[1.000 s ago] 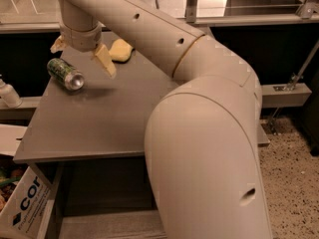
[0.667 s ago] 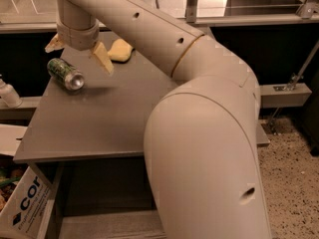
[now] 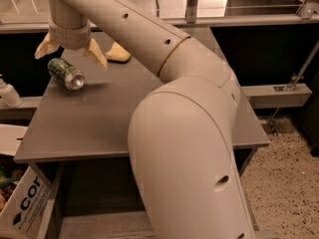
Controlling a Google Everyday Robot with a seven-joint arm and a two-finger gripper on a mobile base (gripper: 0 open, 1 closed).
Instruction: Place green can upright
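Probably a lab: end effector [image 3: 71,56] above worktable [image 3: 75,126].

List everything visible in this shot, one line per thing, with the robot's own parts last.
Green can: one, dark green with a silver end, lying on its side at the table's far left.
Yellow object: one, pale yellow, at the table's far edge beside the arm; too unclear to identify.
Table: one, grey, in the centre.
Bottle: one, white, at the left edge next to the table.
Box: one, white with dark lettering, bottom left below the table.
Arm: one, cream, reaching from the foreground to the far left.
Gripper: one, cream fingers spread open, poised over the can.
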